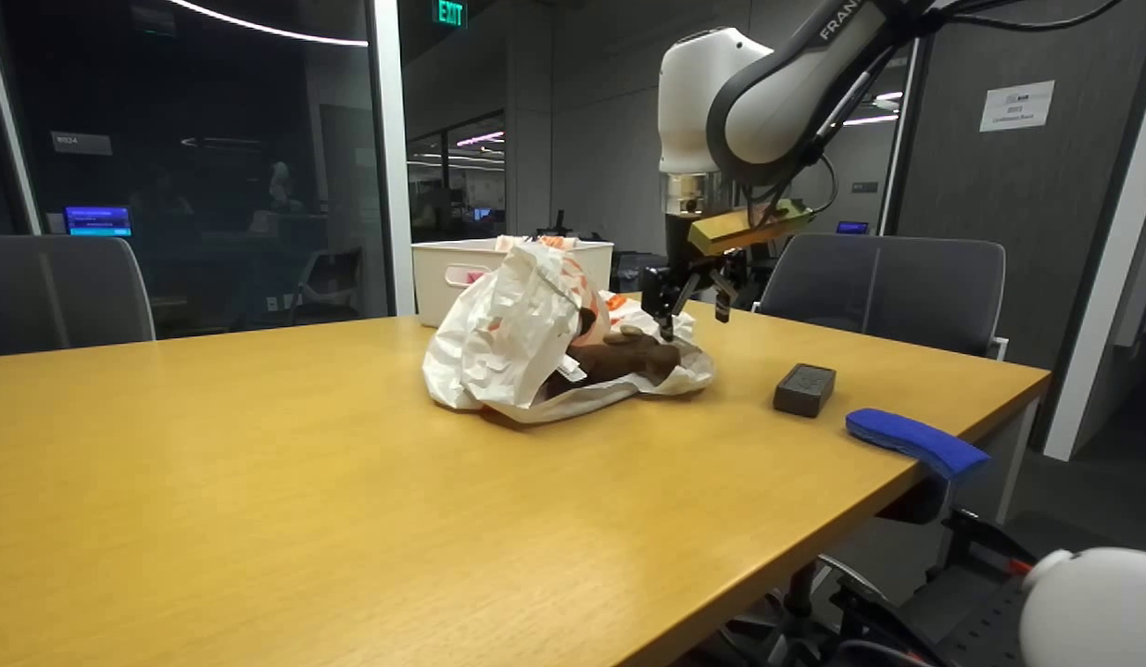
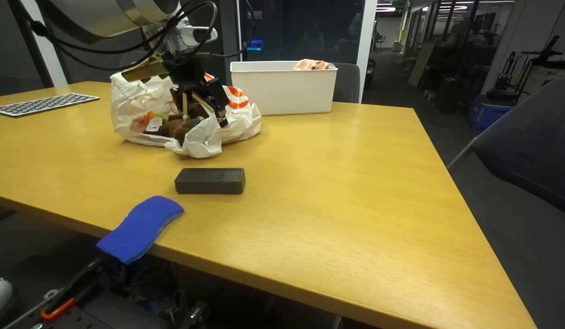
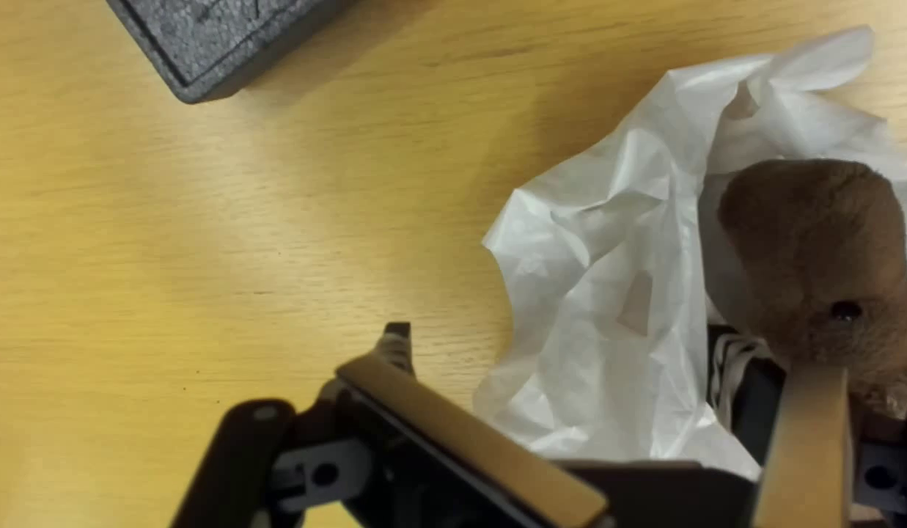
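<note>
In an exterior view, my end effector (image 1: pixel 694 322) hangs low above the brown plush toy (image 1: pixel 628 359), fingers spread. The toy lies in the mouth of a crumpled plastic bag (image 1: pixel 494 338) on the tabletop (image 1: pixel 285 482); the bag stands in creased peaks over one end of it and flattens to a thin lip under the other. With so much loose film about, I judge that a slow, near-vertical approach suits me best. A rigid, straight-sided bin (image 1: pixel 434 287) stands behind.

Also in an exterior view, a flat keyboard (image 2: pixel 47 104) lies apart from the bag. The dark block (image 2: pixel 210 181) is a bevelled bar, and a soft blue cloth (image 2: pixel 143 228) reaches past the tabletop's edge.

In the wrist view, one fingertip stands outside the bag over wood grain; the other is beside the toy's head, inside the lip, touching or not I cannot tell. Nothing is pinched, but film lies between them. Closing here would probably gather film before fur; a clean hold on the toy would need both fingers flanking its rounded head. Its short nap and stuffed look suggest it would squash under a gentle squeeze, while the slick film could slide. The block looks speckled, like dense foam.
</note>
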Available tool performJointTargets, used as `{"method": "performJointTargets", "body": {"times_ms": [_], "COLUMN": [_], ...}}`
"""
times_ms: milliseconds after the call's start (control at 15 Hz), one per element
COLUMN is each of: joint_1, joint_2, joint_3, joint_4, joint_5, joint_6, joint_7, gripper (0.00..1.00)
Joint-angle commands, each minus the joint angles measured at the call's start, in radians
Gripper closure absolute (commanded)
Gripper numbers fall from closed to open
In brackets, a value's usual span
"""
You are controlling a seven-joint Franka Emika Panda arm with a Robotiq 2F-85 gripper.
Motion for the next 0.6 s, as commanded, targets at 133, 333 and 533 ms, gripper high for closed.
{"method": "performJointTargets", "body": {"times_ms": [133, 333, 533], "joint_1": [0.007, 0.010, 0.009], "joint_2": [0.015, 0.032, 0.037], "joint_3": [0.000, -0.001, -0.006], "joint_4": [-0.009, -0.010, -0.019], "joint_5": [0.102, 0.133, 0.166], "joint_6": [0.056, 0.084, 0.127], "joint_7": [-0.008, -0.008, -0.027], "gripper": [0.00, 0.00, 0.34]}}
